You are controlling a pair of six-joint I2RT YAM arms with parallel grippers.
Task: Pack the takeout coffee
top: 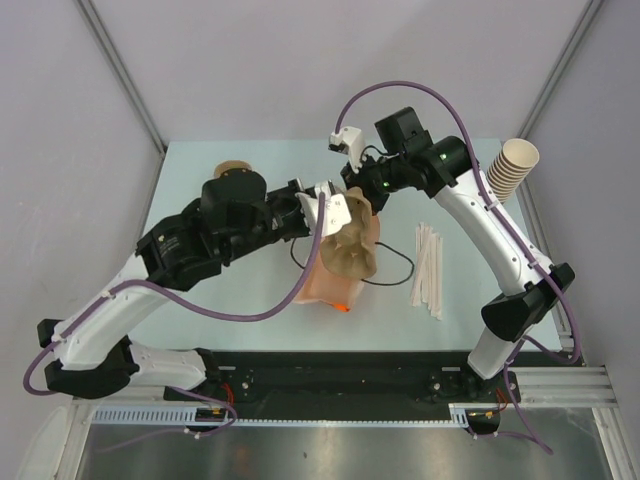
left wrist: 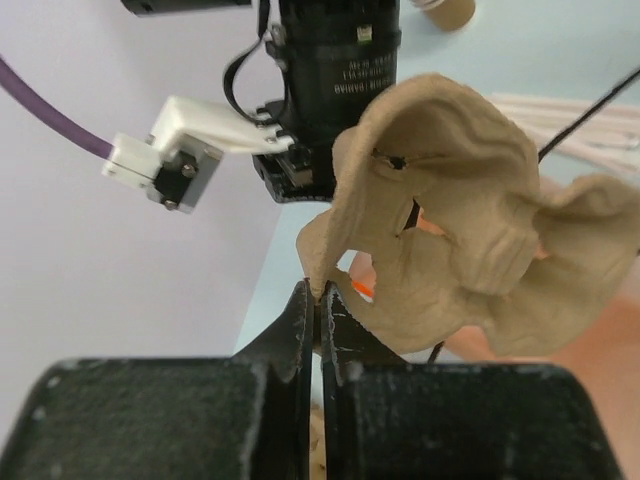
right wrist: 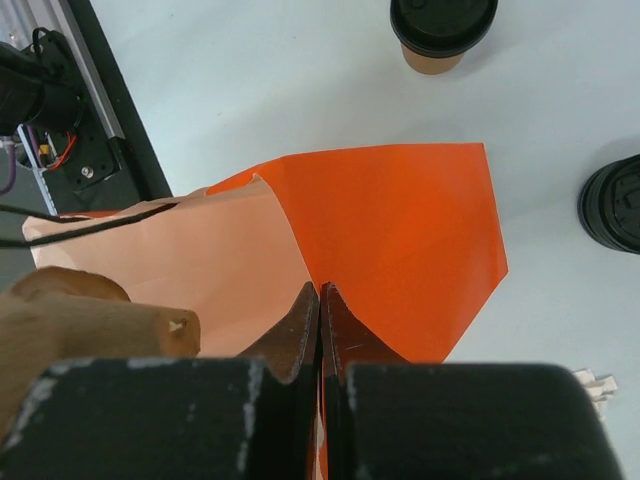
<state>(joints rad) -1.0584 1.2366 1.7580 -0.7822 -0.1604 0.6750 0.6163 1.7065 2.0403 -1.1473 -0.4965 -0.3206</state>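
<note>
1. Left gripper (left wrist: 318, 300): the fingers are pinched flat together on the rim of a moulded pulp cup carrier (left wrist: 470, 230). The carrier hangs tilted over the orange paper bag (right wrist: 400, 230).
2. Right gripper (right wrist: 320, 295): also clamped tight, this one on the bag's top edge, with paper on both sides of the fingers. The bag's paler inside face shows to one side.
3. From above, both grippers meet at the far end of the bag, and the carrier covers most of it. Only a peachy-orange strip of bag pokes out nearer the arm bases.
4. The takeout coffee (right wrist: 443, 30) stands upright on the table (top: 400, 325), black lid on. It's well apart from the bag, not in the carrier or the bag.
5. A stack of black lids (right wrist: 612, 205) sits off to the side of the bag, also apart from it.
6. Right of the bag from above there's a bunch of pale sticks (top: 428, 265) (straws or stirrers, can't tell). Farther right is a tilted stack of tan paper cups (top: 515, 165).
</note>
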